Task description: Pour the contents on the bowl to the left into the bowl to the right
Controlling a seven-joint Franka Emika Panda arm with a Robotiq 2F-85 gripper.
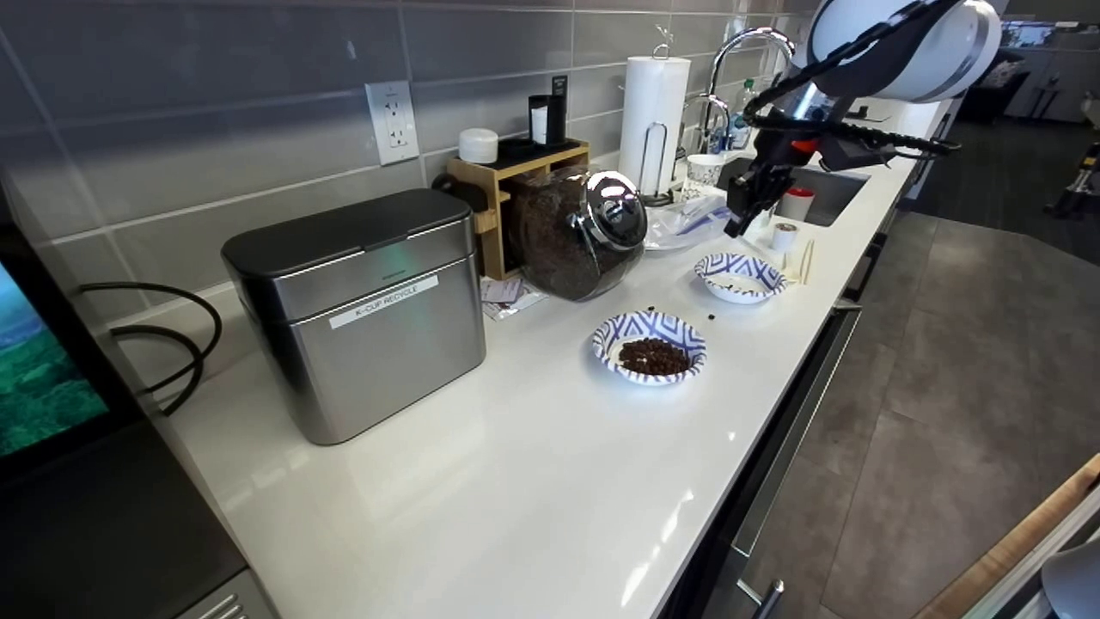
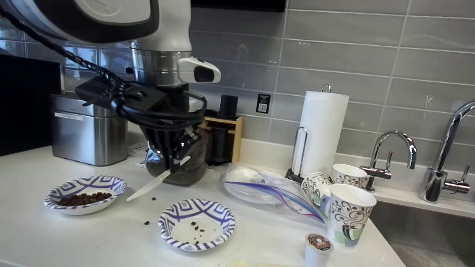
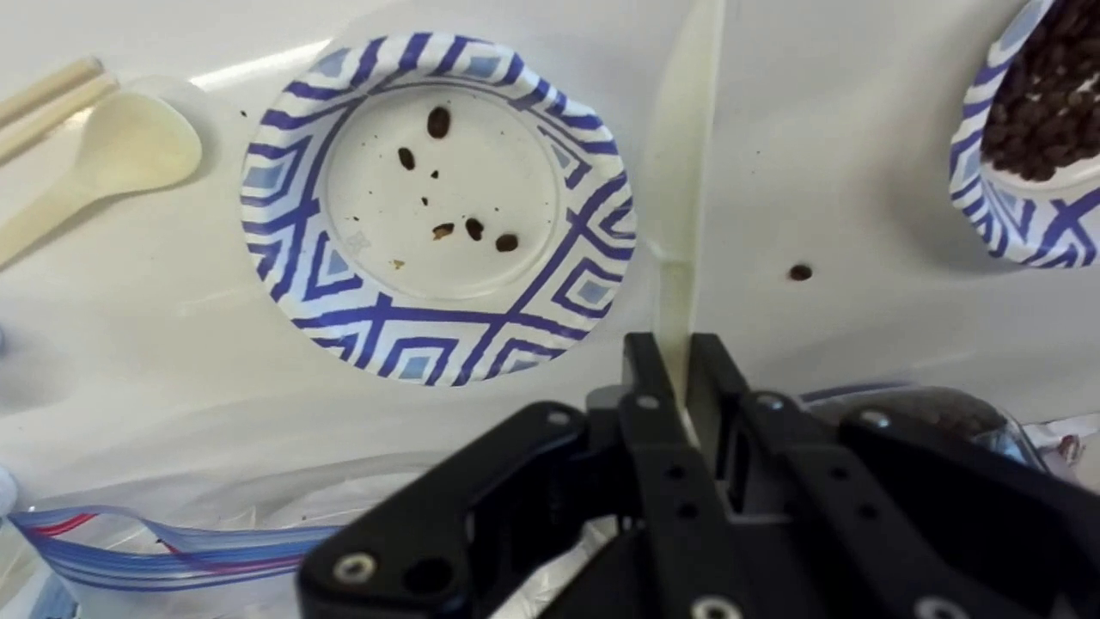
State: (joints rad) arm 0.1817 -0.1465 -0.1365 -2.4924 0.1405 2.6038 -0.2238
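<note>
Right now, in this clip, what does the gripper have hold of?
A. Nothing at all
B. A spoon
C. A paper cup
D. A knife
D: the wrist view shows the gripper closed on the handle of a pale knife, blade sticking out past the fingertips, while the spoon lies on the counter.

Free counter [image 1: 481, 516] before bin [image 1: 395, 331]; knife [image 3: 683, 163] in hand [image 3: 674, 346] juts over gap between bowls [image 3: 593, 288]; jar [image 1: 550, 236] in way toward wall [image 1: 232, 129]
</note>
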